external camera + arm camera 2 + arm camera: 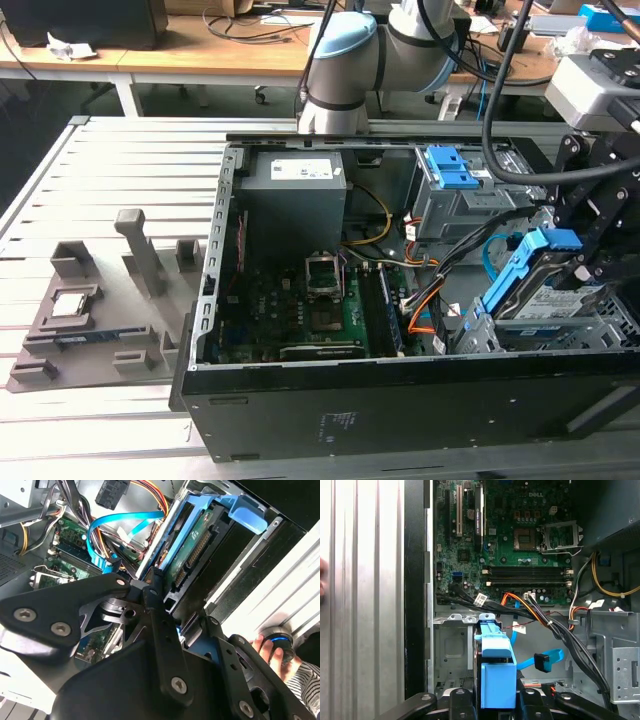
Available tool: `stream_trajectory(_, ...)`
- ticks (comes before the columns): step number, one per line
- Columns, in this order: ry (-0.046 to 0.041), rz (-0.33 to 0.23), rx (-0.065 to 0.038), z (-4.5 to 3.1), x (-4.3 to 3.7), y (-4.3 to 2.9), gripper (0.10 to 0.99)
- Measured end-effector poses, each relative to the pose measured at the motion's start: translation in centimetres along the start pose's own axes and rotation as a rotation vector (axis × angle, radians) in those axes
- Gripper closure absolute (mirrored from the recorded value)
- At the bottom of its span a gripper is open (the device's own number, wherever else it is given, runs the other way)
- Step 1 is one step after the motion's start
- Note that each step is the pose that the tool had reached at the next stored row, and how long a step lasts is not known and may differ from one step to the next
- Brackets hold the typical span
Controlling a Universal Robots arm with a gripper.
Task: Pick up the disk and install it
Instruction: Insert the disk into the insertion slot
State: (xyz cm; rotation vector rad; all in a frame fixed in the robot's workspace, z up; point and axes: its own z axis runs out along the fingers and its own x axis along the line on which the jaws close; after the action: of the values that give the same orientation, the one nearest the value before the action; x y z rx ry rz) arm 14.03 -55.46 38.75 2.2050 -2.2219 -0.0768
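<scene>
Gripping the disk (pixel 496 667) by its blue rails (pixel 520 265), pincer (pixel 495 705) clenched, disk tilted at the bay (pixel 560 325) in the case (pixel 400 410). Risk: rails may catch the bay edge and jam; loose cables (pixel 545 622) may snag.

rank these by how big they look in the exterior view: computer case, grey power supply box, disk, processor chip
1. computer case
2. grey power supply box
3. disk, partly hidden by the drive cage
4. processor chip, clearly smallest
</scene>
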Motion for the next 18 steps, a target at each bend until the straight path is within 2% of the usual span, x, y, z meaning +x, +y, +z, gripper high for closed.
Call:
stream_trajectory(4,-0.0001,0.000,0.000,0.00,0.00,0.00,0.718)
stream_trajectory(5,0.0001,0.000,0.000,0.00,0.00,0.00,0.710)
stream_trajectory(6,0.0002,0.000,0.000,0.00,0.00,0.00,0.643)
stream_trajectory(10,0.0003,0.000,0.000,0.00,0.00,0.00,0.643)
stream_trajectory(11,0.0003,0.000,0.000,0.00,0.00,0.00,0.659)
stream_trajectory(16,0.0005,0.000,0.000,0.00,0.00,0.00,0.969)
stream_trajectory(18,0.0005,0.000,0.000,0.00,0.00,0.00,0.980)
